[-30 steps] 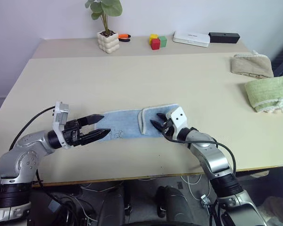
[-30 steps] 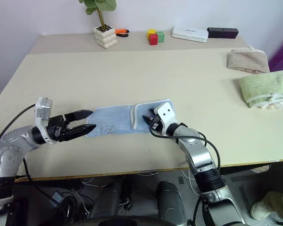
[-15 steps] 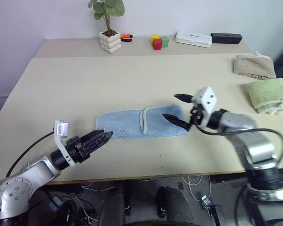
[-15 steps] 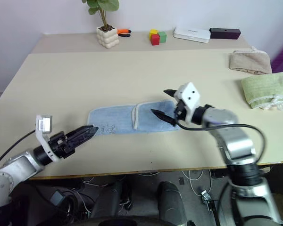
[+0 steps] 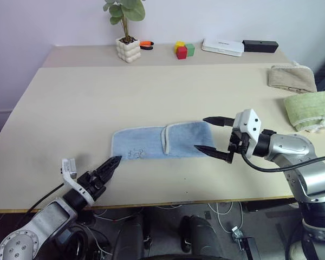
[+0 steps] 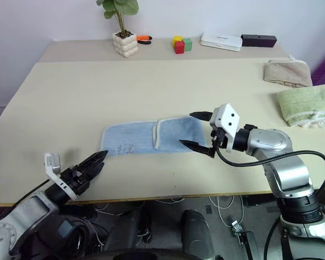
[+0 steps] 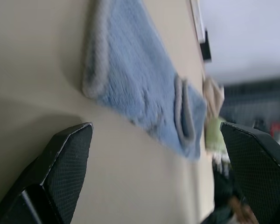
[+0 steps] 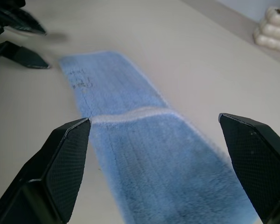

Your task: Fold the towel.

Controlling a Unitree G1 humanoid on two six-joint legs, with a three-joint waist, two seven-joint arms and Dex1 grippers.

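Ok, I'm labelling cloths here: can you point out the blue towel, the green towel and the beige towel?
blue towel [image 5: 143,145], left eye view, single-layer left part.
green towel [image 5: 311,108], left eye view, top middle.
beige towel [image 5: 291,77], left eye view, top middle.

Soft, even light falls on the table [image 5: 151,92] from above, bright without being harsh. Shadows are faint and diffuse: a pale smudge lies on the table near its front left corner beside the left gripper [image 5: 109,168], and a thin dark line edges the towel [image 5: 162,142]. The tabletop shows no glare. The head views are sharp from the table's front edge to its far edge, with slight bending toward the frame corners. In the left wrist view the towel [image 7: 140,93] is smeared and the background beyond the table is a blur. In the right wrist view the near fingers [image 8: 51,172] are crisp, while the plant pot [image 8: 273,28] at the far edge is soft.
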